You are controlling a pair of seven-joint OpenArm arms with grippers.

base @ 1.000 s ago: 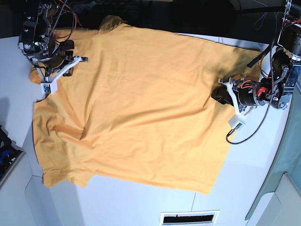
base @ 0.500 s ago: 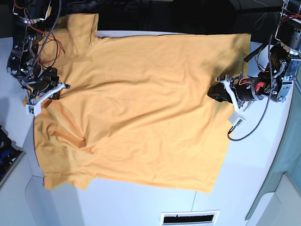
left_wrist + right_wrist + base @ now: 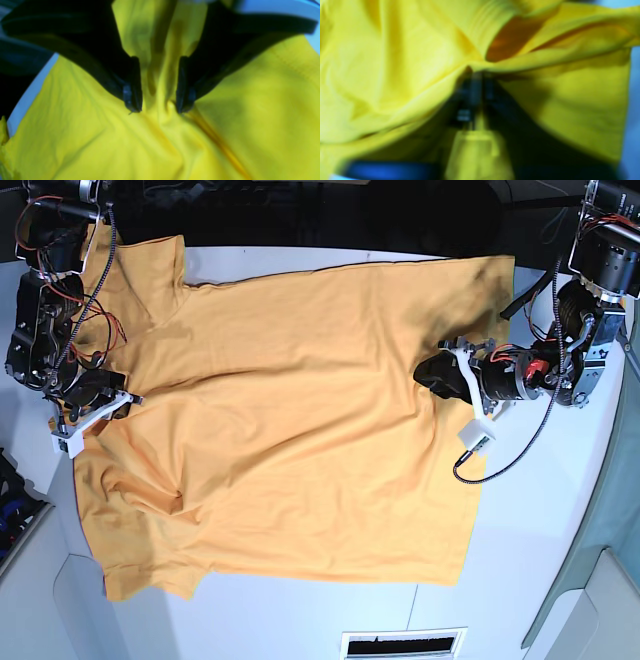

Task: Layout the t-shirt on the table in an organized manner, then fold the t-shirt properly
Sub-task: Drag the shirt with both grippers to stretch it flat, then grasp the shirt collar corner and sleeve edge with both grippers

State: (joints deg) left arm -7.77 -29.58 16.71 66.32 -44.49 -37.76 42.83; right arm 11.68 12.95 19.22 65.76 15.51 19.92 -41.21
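Note:
The orange-yellow t-shirt (image 3: 290,420) lies spread over the white table (image 3: 300,620), with one sleeve at the back left. My left gripper (image 3: 436,373) rests on its right side. In the left wrist view the left gripper (image 3: 158,100) is open, and a raised ridge of t-shirt (image 3: 100,140) stands between its dark fingertips (image 3: 132,96). My right gripper (image 3: 112,396) sits at the shirt's left edge. In the right wrist view the right gripper (image 3: 482,77) is blurred, its fingers close together where folds of t-shirt (image 3: 395,62) meet. Whether they still pinch the cloth is unclear.
A vent slot (image 3: 400,644) sits in the table's front edge. A grey-green cloth (image 3: 612,510) hangs along the right border. A dark object (image 3: 10,500) lies at the left edge. Bare table shows in front of the shirt's hem and beyond its right side.
The shirt has been pulled flatter, and its back edge and sleeve now lie on the table. The right gripper moved forward and outward. The left gripper slid inward and its jaws parted.

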